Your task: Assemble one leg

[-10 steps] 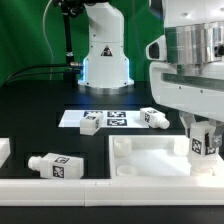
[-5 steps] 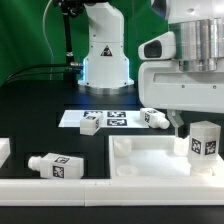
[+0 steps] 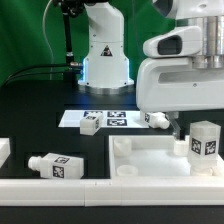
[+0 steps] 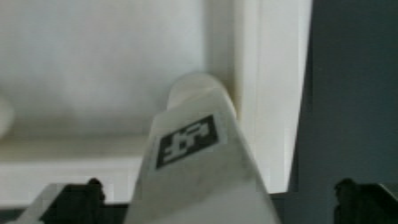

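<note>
The leg (image 3: 204, 140) stands upright at the frame's right, apparently because it sits in the white panel's (image 3: 150, 160) corner socket. The end effector (image 4: 222, 198) hangs above it, spread and gripping nothing.

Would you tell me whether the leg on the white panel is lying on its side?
No, the leg stands upright on the panel, its tag facing the exterior camera.

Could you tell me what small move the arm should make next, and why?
Probably lower straight down and close on the leg. The gripper is open, its fingertips apart on either side of the leg, which stands upright and unheld at a corner of the panel. A sideways move might knock it over.
</note>
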### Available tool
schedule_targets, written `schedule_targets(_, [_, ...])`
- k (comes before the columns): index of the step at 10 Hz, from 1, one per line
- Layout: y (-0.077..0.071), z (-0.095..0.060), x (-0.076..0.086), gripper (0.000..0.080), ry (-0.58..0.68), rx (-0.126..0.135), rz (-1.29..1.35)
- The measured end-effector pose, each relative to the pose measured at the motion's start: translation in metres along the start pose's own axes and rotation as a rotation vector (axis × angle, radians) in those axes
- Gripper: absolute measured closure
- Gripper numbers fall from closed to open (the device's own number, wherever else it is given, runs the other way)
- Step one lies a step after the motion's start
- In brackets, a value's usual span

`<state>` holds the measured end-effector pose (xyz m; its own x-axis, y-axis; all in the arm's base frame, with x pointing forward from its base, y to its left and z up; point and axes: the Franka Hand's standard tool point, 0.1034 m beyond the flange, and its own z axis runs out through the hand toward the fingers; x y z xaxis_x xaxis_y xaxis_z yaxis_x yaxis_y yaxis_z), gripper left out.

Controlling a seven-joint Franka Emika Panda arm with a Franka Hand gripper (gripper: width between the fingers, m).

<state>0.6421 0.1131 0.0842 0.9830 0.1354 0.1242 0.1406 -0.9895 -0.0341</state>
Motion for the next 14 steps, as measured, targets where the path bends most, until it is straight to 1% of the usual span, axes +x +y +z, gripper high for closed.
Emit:
schedule_targets(1, [0.002, 0.0, 0.0, 0.0151, 0.002, 0.004, -0.045])
schedule_targets(2, [0.001, 0.0, 0.0, 0.0151, 0.0, 0.004, 0.003])
schedule_targets(3, [0.002, 0.0, 0.0, 0.0248, 0.0, 0.004, 0.002])
schedule_targets(4, [0.001, 0.0, 0.0, 0.043, 0.0, 0.008, 0.06])
schedule_targets(5, [0.001, 0.001, 0.0, 0.043, 0.0, 0.008, 0.147])
schedule_targets(6, [0.002, 0.001, 0.0, 0.0514, -0.001, 0.007, 0.208])
schedule_targets(10, [0.006, 0.002, 0.001, 0.0514, 0.0, -0.012, 0.668])
schedule_targets(11, [0.007, 0.002, 0.0, 0.0514, -0.006, -0.009, 0.88])
schedule_targets(12, [0.01, 0.003, -0.001, 0.0514, -0.017, 0.004, 1.119])
schedule_targets(13, [0.014, 0.003, -0.001, 0.0512, -0.028, 0.022, 1.292])
schedule_targets(14, [0.014, 0.003, -0.003, 0.0512, -0.031, 0.032, 1.353])
